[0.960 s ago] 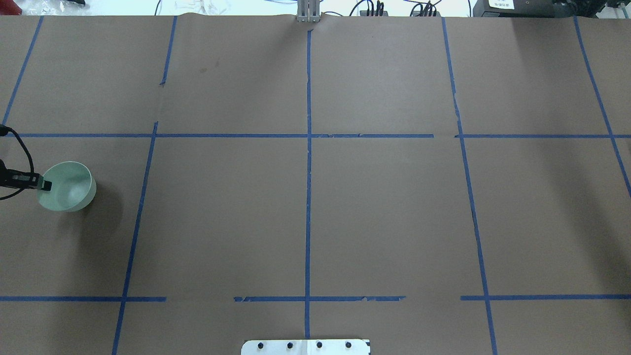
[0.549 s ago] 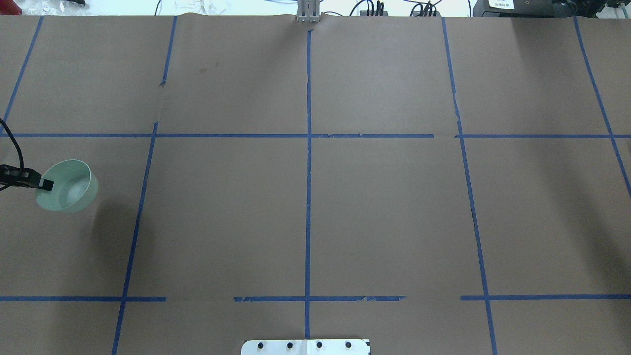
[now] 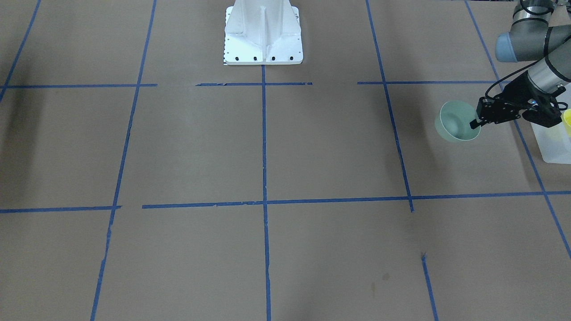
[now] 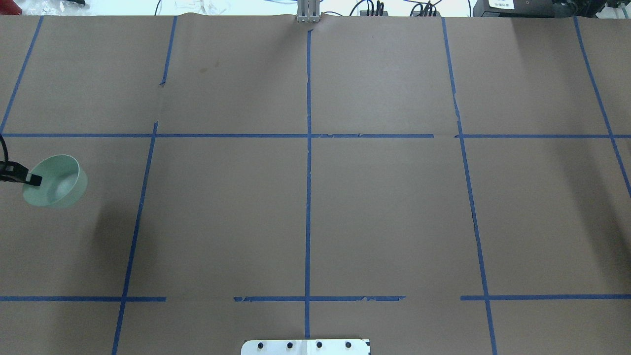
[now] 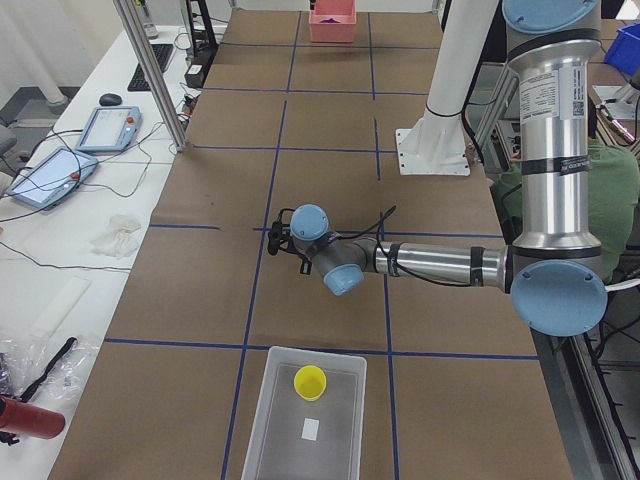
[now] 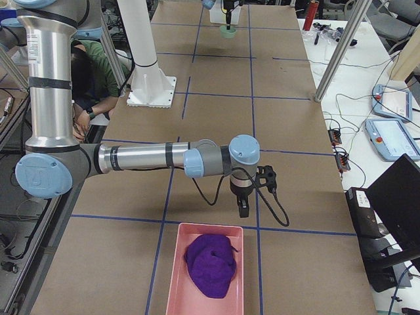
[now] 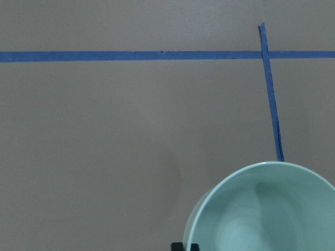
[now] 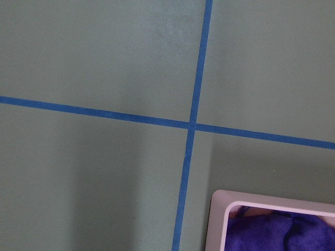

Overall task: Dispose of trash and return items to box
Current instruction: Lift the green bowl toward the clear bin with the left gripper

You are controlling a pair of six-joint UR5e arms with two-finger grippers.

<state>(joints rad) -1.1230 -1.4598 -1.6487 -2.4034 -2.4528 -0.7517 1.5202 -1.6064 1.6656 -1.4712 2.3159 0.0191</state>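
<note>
Small yellow plastic tumbler cup (image 5: 309, 382) stands upright in the frosted translucent white plastic bin (image 5: 335, 440), outboard of my left gripper (image 3: 475, 122) and just behind its wrist. That gripper is clamped on the rim of a pale green round bowl (image 3: 454, 121), one finger inside, with the bowl tilted and clear of the brown paper-covered table (image 4: 384, 207). My right gripper (image 6: 243, 210) hangs just short of a pink rectangular tray (image 6: 197, 231) holding a purple cloth (image 6: 210, 262); it is open.
</note>
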